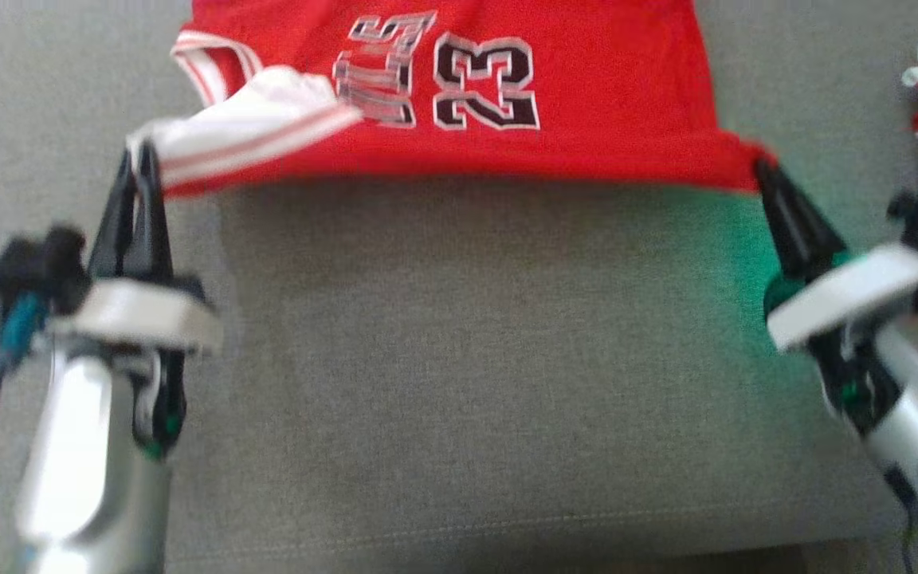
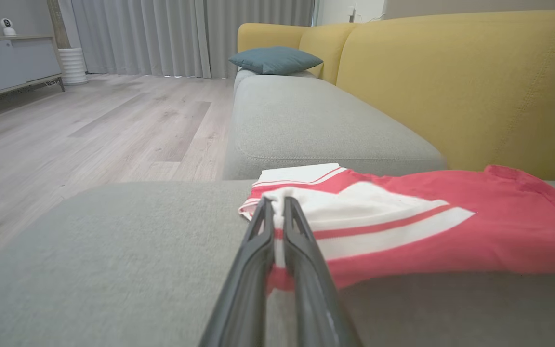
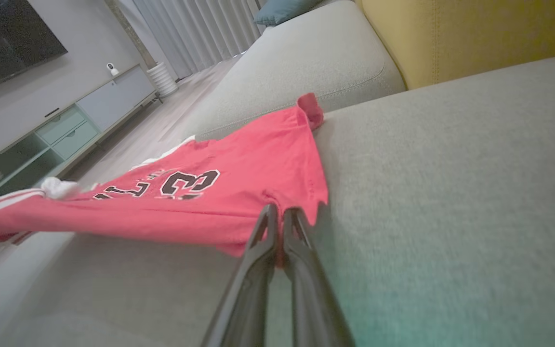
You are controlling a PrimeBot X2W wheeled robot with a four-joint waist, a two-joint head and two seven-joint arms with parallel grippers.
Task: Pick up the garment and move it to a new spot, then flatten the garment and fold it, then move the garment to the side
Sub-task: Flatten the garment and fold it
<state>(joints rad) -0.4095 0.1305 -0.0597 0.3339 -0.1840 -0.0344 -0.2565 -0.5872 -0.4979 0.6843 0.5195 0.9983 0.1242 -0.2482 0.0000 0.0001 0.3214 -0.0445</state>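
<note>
The left gripper (image 1: 143, 159) is clamped on the near-left corner of the garment (image 1: 586, 88), its two dark fingers pressed together over a white, red-striped trim; the left wrist view shows that trim pinched between the tips (image 2: 277, 205). The right gripper (image 1: 762, 167) is likewise closed on the near-right corner, red cloth caught between its fingers (image 3: 280, 212). Between the two, the garment's near edge runs stretched in a fairly straight line. The garment is a red jersey with a black, white-edged 23, lying on the grey sofa seat (image 1: 467, 359), clear of the yellow backrest (image 2: 451, 82). A teal pillow (image 2: 275, 60) rests on the next seat, and a wooden floor (image 2: 89, 130) lies beside the sofa.
</note>
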